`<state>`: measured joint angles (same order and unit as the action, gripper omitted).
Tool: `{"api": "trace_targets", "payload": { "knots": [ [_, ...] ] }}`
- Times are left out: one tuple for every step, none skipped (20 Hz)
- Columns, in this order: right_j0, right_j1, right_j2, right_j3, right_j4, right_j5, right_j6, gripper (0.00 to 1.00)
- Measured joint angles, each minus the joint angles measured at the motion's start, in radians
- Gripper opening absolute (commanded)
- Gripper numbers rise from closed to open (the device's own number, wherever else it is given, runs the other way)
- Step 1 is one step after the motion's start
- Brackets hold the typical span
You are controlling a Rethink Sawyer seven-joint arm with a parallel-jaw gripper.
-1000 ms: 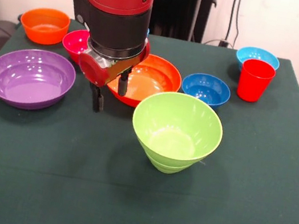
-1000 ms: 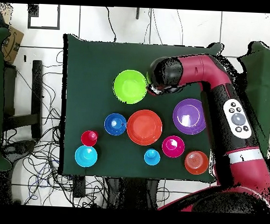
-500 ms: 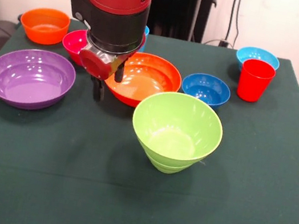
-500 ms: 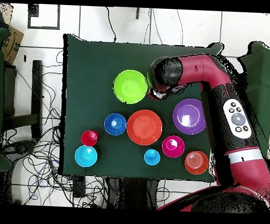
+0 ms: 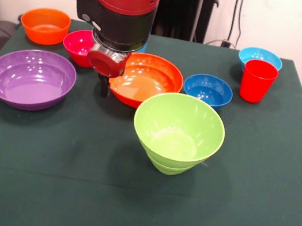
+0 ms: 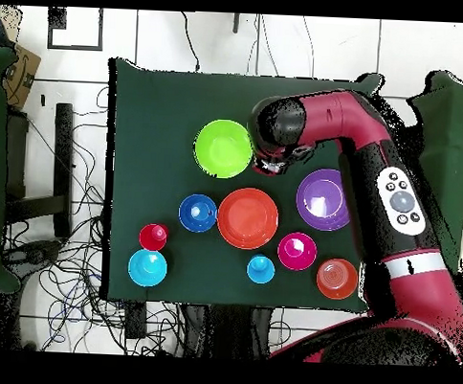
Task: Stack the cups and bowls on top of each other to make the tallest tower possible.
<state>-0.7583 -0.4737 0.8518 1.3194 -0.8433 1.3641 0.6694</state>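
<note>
Front view: the gripper [image 5: 104, 83] hangs at the rim of the large orange bowl [image 5: 143, 79], on the side facing the purple bowl [image 5: 30, 77]; only one dark finger shows below the wrist, so whether the claw is wide or narrow cannot be told, and nothing is seen held. The task's pieces all lie apart on the table [image 5: 250, 212]: the tall lime green bowl [image 5: 178, 131] nearest the camera, the dark blue bowl [image 5: 208, 89] beside the orange one, the red cup [image 5: 258, 80] just before the light blue bowl [image 5: 260, 57], and the magenta bowl [image 5: 79, 45] and small orange bowl [image 5: 45, 25] towards the far side. To do this step well, judged from here, the fingers should straddle the orange rim squarely and close before lifting, keeping the bowl level and clear of its neighbours. Against the frame a second before, both fingers no longer show, and the wrist has shifted towards the orange bowl. Overhead view: the gripper [image 6: 272, 166] lies between the lime green bowl [image 6: 223, 148], the purple bowl [image 6: 323, 198] and the large orange bowl [image 6: 247, 218]; it stands closer to the orange rim than a second earlier, while no bowl has moved.
</note>
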Motion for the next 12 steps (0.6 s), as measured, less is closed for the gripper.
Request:
{"api": "trace_targets", "payload": {
  "knots": [
    [0.003,-0.001,0.000,0.000,0.000,0.000,-0.006,1.00],
    [0.004,-0.002,0.000,0.000,0.000,0.000,-0.007,1.00],
    [0.005,-0.002,0.000,0.000,0.000,0.000,-0.007,1.00],
    [0.007,-0.003,0.000,0.000,0.000,0.000,-0.007,1.00],
    [0.008,-0.003,0.000,0.000,0.000,0.000,-0.007,1.00],
    [0.010,-0.004,0.000,0.000,0.000,0.000,-0.007,1.00],
    [0.012,-0.004,0.000,0.000,0.000,0.000,-0.007,1.00],
    [0.013,-0.004,0.000,0.000,0.000,0.000,-0.007,1.00],
    [0.013,-0.004,0.000,0.000,0.000,0.000,-0.007,1.00],
    [0.014,-0.004,0.000,0.000,0.000,0.000,-0.007,1.00],
    [0.014,-0.004,0.000,0.000,0.000,0.000,-0.007,1.00],
    [0.014,-0.004,0.000,0.000,0.000,0.000,-0.007,1.00]
  ]
}}
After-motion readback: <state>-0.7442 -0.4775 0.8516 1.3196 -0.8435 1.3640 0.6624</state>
